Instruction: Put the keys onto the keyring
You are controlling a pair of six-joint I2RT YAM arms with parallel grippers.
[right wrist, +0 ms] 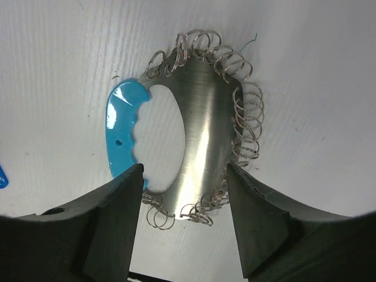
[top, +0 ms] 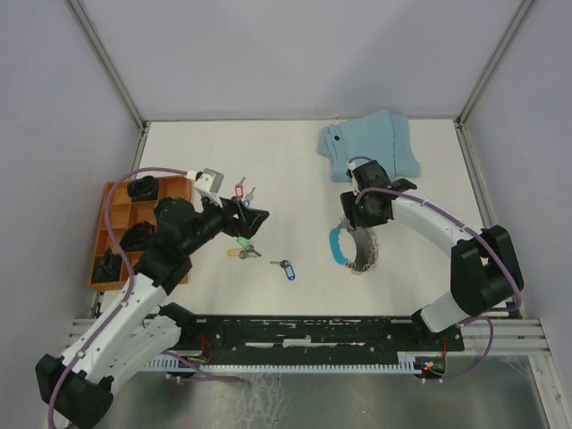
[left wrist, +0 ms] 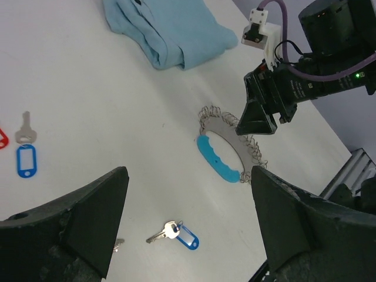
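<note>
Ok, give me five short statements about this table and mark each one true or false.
1. The keyring lies with its blue section on the side toward the left arm. True.
2. The left gripper holds a key. False: its jaws stand wide open with nothing between them.
3. The cloth covers the keyring. False: it lies apart from it, farther back on the table.
4. A key with a blue tag lies loose on the table, apart from the keyring. True.
5. The right gripper hangs over the orange tray. False: it is over the keyring; the tray sits by the left arm.
</note>
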